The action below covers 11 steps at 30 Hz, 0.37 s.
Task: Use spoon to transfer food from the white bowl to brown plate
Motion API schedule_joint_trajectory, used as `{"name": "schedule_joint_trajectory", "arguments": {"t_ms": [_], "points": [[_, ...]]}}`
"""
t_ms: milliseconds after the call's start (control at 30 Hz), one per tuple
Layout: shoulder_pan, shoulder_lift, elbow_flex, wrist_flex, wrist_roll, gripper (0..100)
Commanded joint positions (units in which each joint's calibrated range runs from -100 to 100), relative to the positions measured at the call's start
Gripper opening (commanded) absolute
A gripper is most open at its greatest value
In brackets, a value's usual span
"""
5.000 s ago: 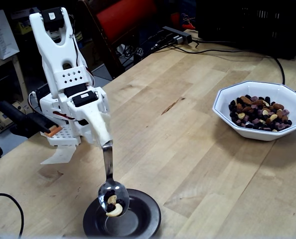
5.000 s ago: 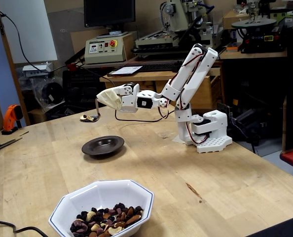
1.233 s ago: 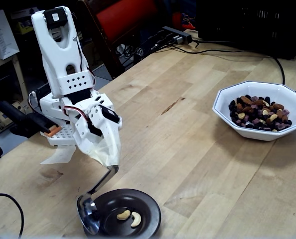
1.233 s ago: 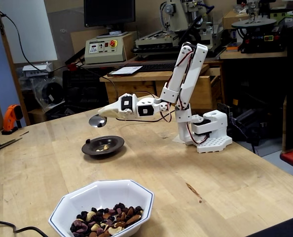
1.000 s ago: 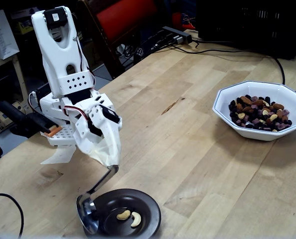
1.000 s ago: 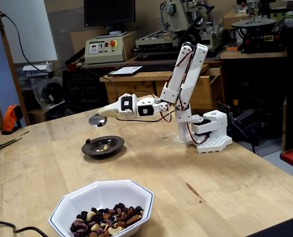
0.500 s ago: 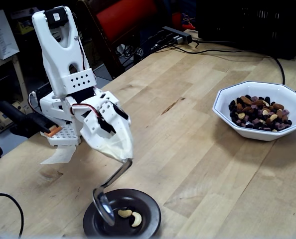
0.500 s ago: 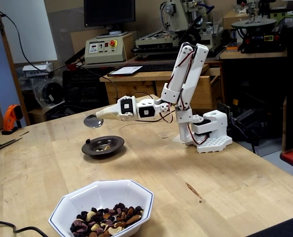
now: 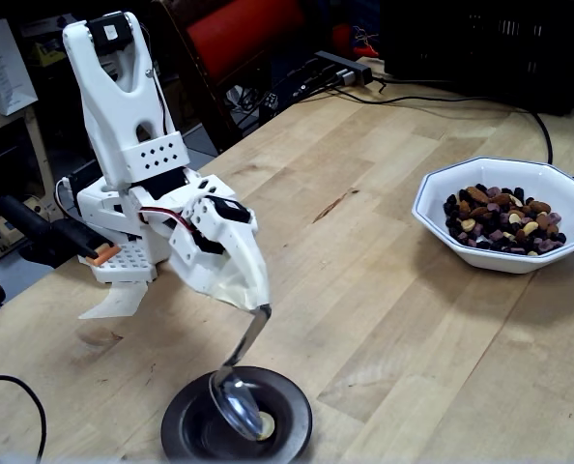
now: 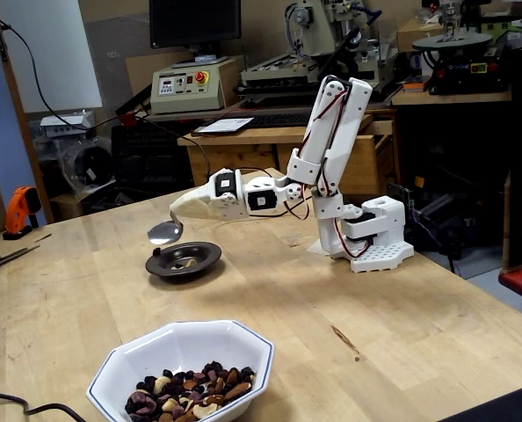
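My tool (image 9: pixel 258 302) is clamped on the spoon (image 9: pixel 237 401), which hangs empty over the brown plate (image 9: pixel 292 420). The white bowl (image 9: pixel 442 227) I need next sits well apart, far right across the table (image 9: pixel 384 329) in this fixed view.

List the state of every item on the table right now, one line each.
spoon: held by the pincer, empty, tilted, bowl above the plate.
pincer: shut on the spoon handle.
brown plate: on the table, a few pale pieces in it.
white bowl: upright, holds mixed food.
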Motion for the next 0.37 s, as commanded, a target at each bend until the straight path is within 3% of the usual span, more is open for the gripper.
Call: {"name": "schedule_joint_trajectory", "arguments": {"t_ms": [0,333], "points": [[-0.6,-1.1,-0.5,-0.7,-4.4,4],[-4.1,-2.4,-0.7,-0.9,-8.7,4]]}}
